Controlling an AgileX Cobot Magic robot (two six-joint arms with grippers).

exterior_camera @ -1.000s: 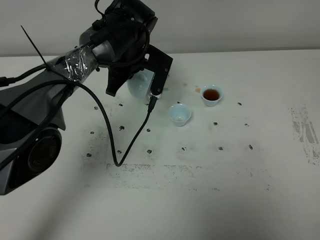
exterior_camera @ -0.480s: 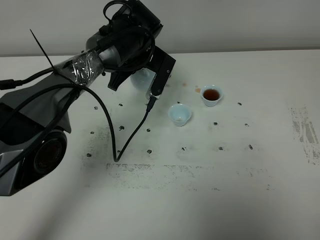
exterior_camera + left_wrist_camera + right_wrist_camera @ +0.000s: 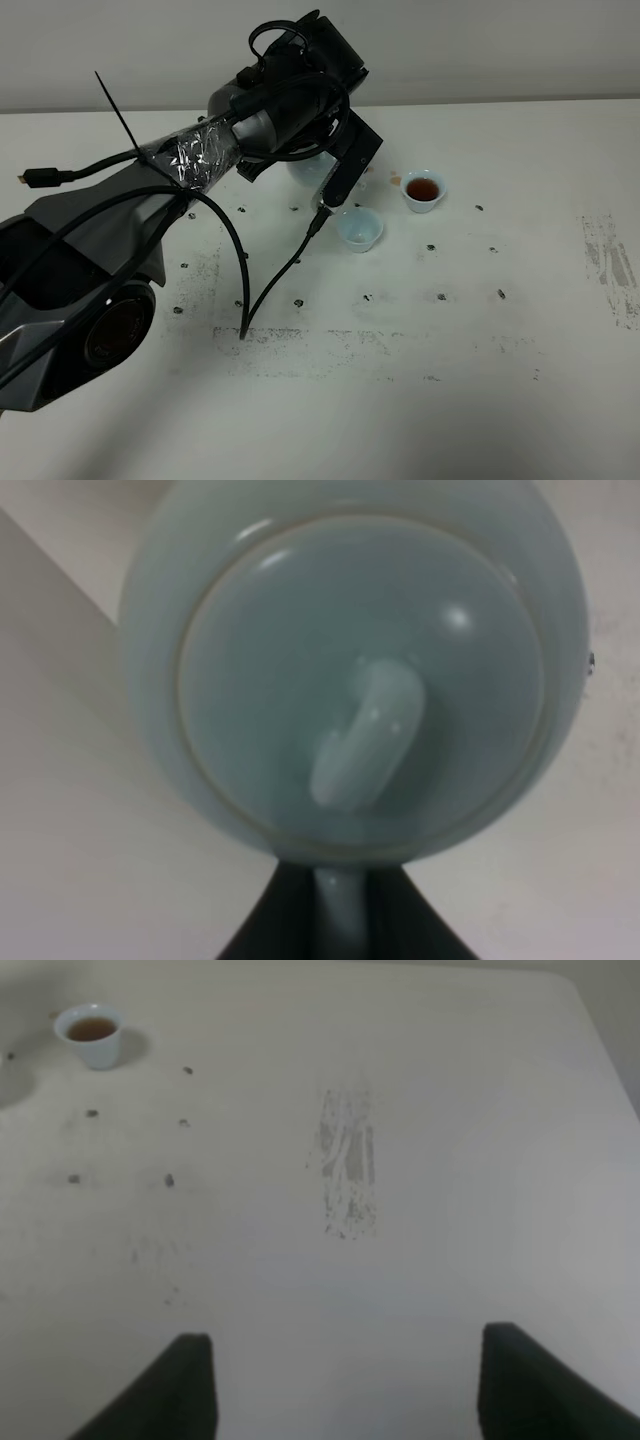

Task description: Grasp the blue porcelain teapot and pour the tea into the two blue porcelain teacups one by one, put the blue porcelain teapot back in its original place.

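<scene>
Left claw [image 3: 342,925] clamps the teapot [image 3: 350,630] by its handle — far cup [image 3: 423,188] holds brown tea, near cup [image 3: 359,228] looks pale inside — right claw [image 3: 347,1338] gapes wide.

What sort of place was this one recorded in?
Most likely a robotics lab test bench, not a home: a worn white table with rows of small dark marks and a scuffed patch, a plain wall behind, and a cable-draped left arm wrapped in tape.
</scene>
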